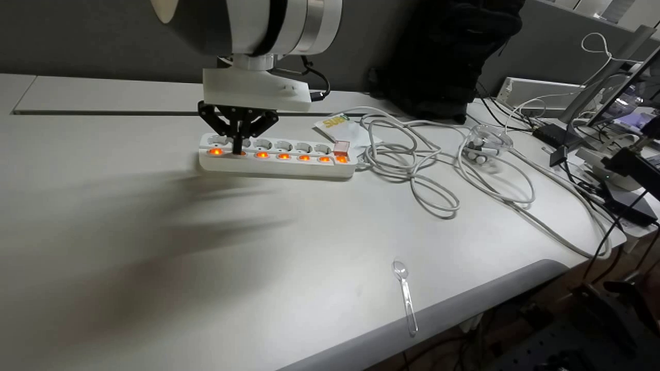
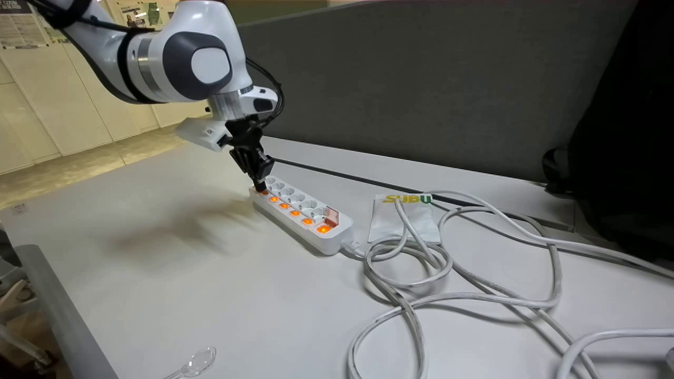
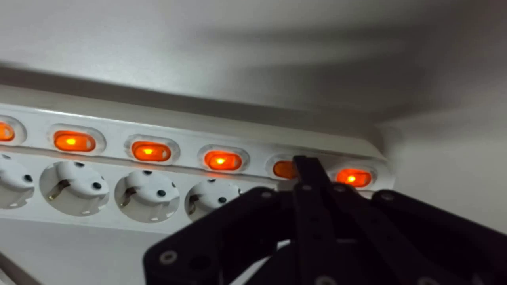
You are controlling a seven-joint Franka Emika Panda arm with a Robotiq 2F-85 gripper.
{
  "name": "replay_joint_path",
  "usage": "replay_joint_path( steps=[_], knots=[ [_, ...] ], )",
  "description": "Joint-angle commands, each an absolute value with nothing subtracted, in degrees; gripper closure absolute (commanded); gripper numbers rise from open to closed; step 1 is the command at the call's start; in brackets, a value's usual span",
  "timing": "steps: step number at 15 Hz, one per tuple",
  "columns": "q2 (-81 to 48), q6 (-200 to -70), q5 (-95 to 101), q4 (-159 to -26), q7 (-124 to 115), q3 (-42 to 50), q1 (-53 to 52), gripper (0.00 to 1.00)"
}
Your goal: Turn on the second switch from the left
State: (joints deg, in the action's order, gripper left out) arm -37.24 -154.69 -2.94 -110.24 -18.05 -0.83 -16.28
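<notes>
In the wrist view the jaws hide part of the second switch [image 3: 283, 169] from the right and of a socket [image 3: 206, 198], leaving us only the left portion of that switch. The left edge there cuts off the power strip [image 3: 189, 152]. In both exterior views we lose the arm [image 1: 289, 26] past the top edge. In an exterior view the bottom edge crops a clear spoon [image 2: 201, 361] and the right edge a black backpack [image 2: 626, 158]. In an exterior view we cannot make out what a clear container [image 1: 495, 139] near the backpack holds.
</notes>
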Motion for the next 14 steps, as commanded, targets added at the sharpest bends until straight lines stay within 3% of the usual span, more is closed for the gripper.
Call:
replay_joint_path(
  steps=[1,14],
  knots=[
    [-37.46,-154.35,-4.49,-109.26,-18.08,-1.82,-14.68,1.00],
    [-39.21,-153.36,-5.00,-107.96,-17.59,-2.89,-14.64,1.00]
  ],
)
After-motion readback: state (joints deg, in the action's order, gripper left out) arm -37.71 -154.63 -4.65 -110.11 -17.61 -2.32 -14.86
